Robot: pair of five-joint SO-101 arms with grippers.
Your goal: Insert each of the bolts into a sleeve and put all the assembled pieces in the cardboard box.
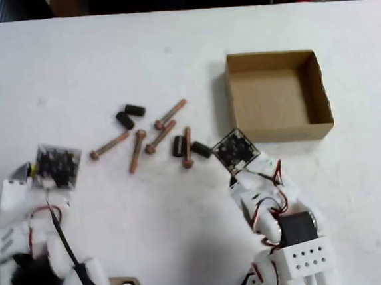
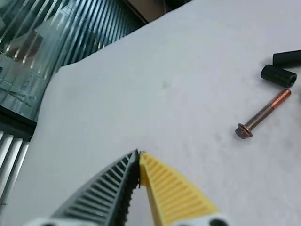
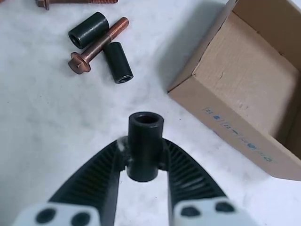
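Right gripper (image 3: 144,148): the jaws are part-closed and clamped on one black sleeve (image 3: 146,128). The two dark ribbed fingers (image 3: 101,172) grip it low on its body, and it stands upright with the bore facing up. Whether its base touches the white table (image 1: 102,50) cannot be told. The held sleeve stands just beside the near corner of the cardboard box (image 3: 244,89), apart from it and outside its walls.

Beyond the held sleeve, a single bolt (image 3: 98,44) lies flat with two loose sleeves (image 3: 88,30) close against it, one on each side. In the high view this group sits just beside the right arm's wrist camera (image 1: 236,148) and left of the box.

Further left on the table, four other bolts (image 1: 160,137) lie fanned out. A pair of sleeves (image 1: 129,115) lies side by side at the far edge of that spread — all unassembled.

Left gripper (image 2: 139,157): the grey finger (image 2: 106,188) and yellow finger (image 2: 169,188) meet at their tips with nothing between them. It is over bare table at the left side, well apart from the leftmost bolt (image 2: 263,115).
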